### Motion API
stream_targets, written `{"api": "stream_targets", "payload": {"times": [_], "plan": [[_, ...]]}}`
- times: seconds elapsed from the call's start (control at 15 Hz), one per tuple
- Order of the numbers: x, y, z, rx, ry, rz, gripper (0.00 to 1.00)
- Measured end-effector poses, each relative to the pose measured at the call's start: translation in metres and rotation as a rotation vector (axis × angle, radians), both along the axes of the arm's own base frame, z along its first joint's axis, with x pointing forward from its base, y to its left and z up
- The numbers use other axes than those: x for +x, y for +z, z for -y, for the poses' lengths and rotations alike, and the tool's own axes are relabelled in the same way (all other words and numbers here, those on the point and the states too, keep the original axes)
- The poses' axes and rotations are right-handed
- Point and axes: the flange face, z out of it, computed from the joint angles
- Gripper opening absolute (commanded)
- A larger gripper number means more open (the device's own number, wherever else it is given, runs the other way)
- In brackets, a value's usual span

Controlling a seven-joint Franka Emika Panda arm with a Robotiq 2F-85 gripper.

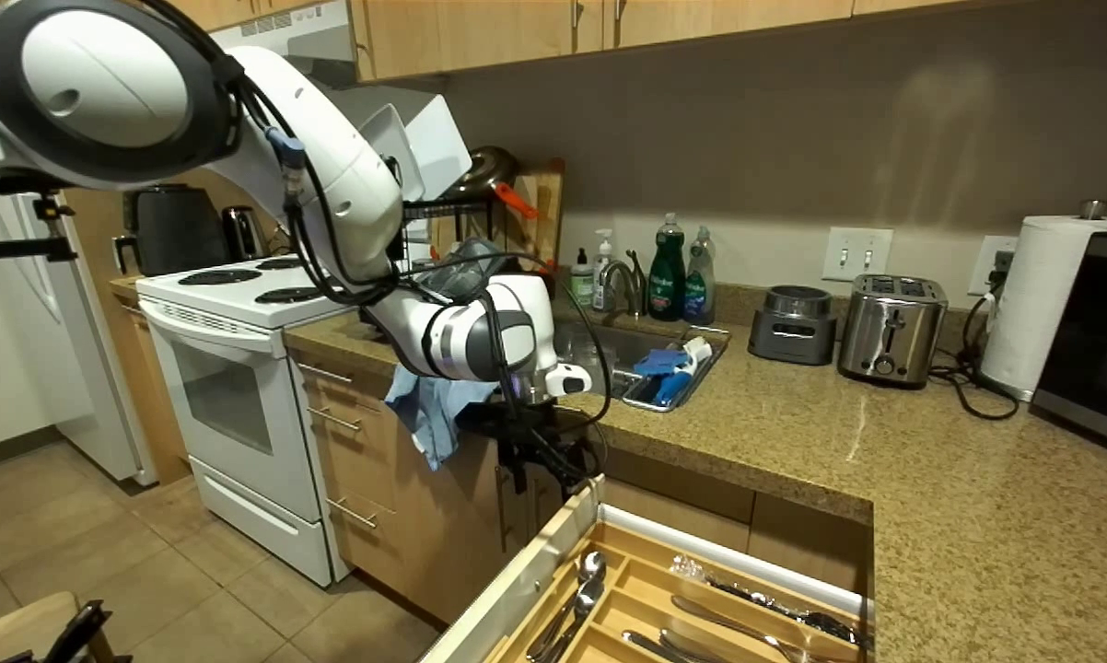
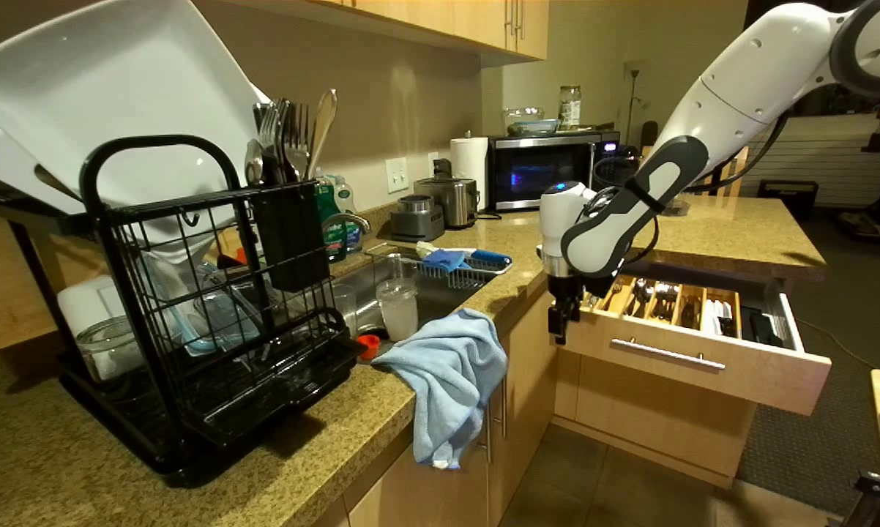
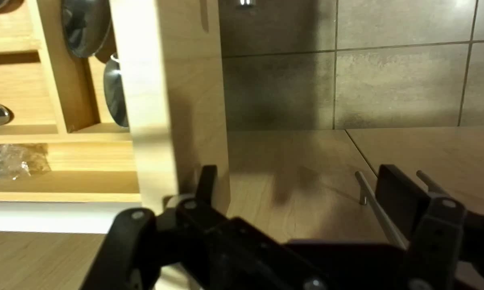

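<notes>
counted one gripper [image 3: 300, 187], spread wide, two black fingers [image 3: 403, 201] well apart, with two cabinet doors [image 3: 262, 161] and floor tiles [image 3: 395, 80] showing between! hung fingertips-down, right by one open drawer [image 2: 769, 380], pulled out from under the counter [image 1: 774, 442]. saw one finger right up at the drawer's front corner in the wrist view, overlapping the edge, but could not tell if touching. found the other finger over by two bar handles [image 3: 381, 213] on the cabinet doors, and again could not call contact.

then went up the arm [image 2: 733, 110]! stretched across from the upper right in an exterior view, slanted down through the forearm, turned straight down at the wrist, just outside the counter's front edge.

looked into the drawer: one wooden tray [image 3: 93, 159], two spoon bowls [image 3: 87, 28] in the slot next to the drawer front, one clear plastic wrapper [image 3: 16, 161] in another slot. spotted one drawer pull [image 2: 667, 355], off to the side of the gripper.

saw open space run from the drawer front toward the handles. noted one blue towel [image 2: 447, 373] draped over the counter's edge, on the side away from the drawer.

farther out, counted one toaster [image 1: 892, 327], one paper towel roll [image 1: 1037, 304], one black dish rack [image 2: 165, 140], one stove [image 1: 222, 401]!
</notes>
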Motion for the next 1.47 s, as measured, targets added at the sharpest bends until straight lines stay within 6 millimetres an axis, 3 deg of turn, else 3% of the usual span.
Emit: {"api": "stream_targets", "payload": {"times": [1.07, 1.47], "plan": [[0.004, 0.003, 0.005, -0.015, -0.109, 0.052, 1.00], [0.015, 0.005, 0.017, -0.002, -0.148, 0.066, 1.00]]}}
